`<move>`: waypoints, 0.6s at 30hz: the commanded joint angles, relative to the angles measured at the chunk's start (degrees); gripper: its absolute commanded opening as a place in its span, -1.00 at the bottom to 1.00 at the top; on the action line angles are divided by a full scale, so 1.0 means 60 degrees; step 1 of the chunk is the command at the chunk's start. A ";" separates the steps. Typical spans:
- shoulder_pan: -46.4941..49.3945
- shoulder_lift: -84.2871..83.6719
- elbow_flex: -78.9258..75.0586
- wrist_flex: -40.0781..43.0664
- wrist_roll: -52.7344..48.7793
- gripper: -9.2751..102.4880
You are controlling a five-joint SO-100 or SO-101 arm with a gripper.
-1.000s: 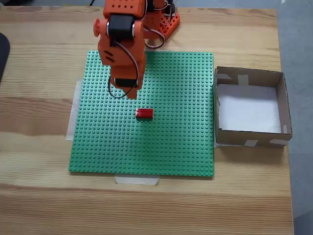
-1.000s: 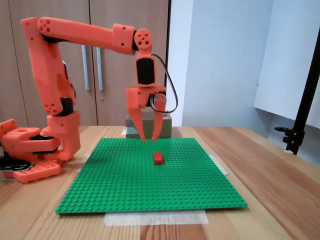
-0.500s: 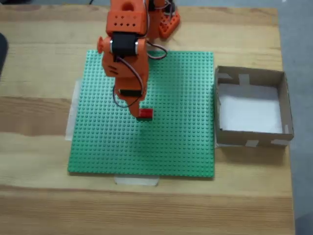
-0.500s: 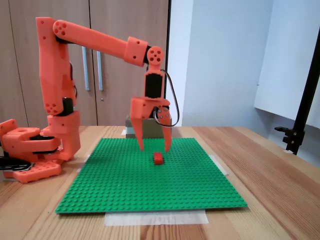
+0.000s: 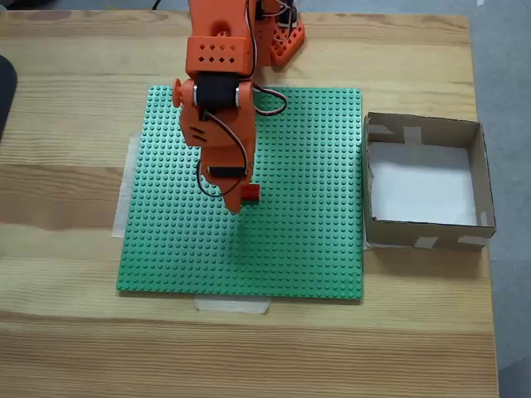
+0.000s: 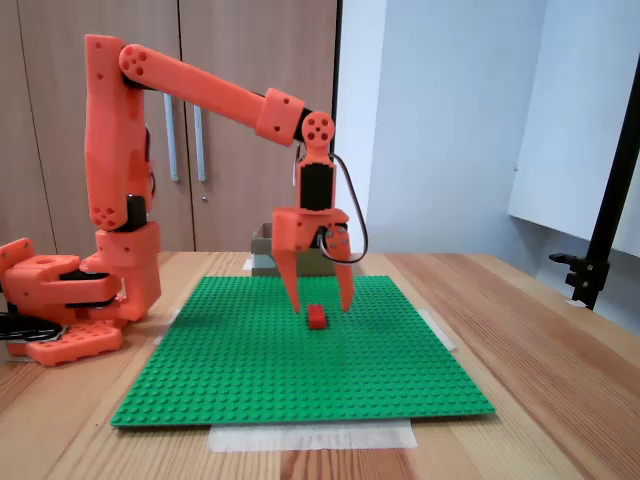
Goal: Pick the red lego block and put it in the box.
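Note:
The red lego block [image 6: 317, 318] sits on the green baseplate [image 6: 290, 350] near its middle; from above, the block [image 5: 250, 193] is half hidden by the arm. My orange gripper [image 6: 322, 306] hangs open just above the plate. Its two fingers stand on either side of the block without touching it. In a fixed view from above, the gripper [image 5: 236, 199] covers the block's left part. The box [image 5: 425, 182] of brown cardboard, white inside, stands to the right of the plate, and its near side wall shows behind the gripper from the side.
The arm's orange base [image 6: 60, 305] stands at the plate's far edge. Pale tape [image 5: 232, 305] holds the baseplate to the wooden table [image 5: 66, 332]. A black stand [image 6: 600, 240] rises at the right of the side view.
The gripper has moved forward and down from above the plate's back part. Its fingers have spread and now straddle the red block, which has not moved.

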 commanded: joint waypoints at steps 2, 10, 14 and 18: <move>-0.0103 -0.0015 0.0132 -0.0454 -0.0015 -0.29; -0.0117 -0.0044 0.0688 -0.0938 0.0088 -0.30; -0.0117 -0.0044 0.0732 -0.0967 0.0073 -0.33; -0.0176 -0.0044 0.0732 -0.1084 -0.0044 -0.42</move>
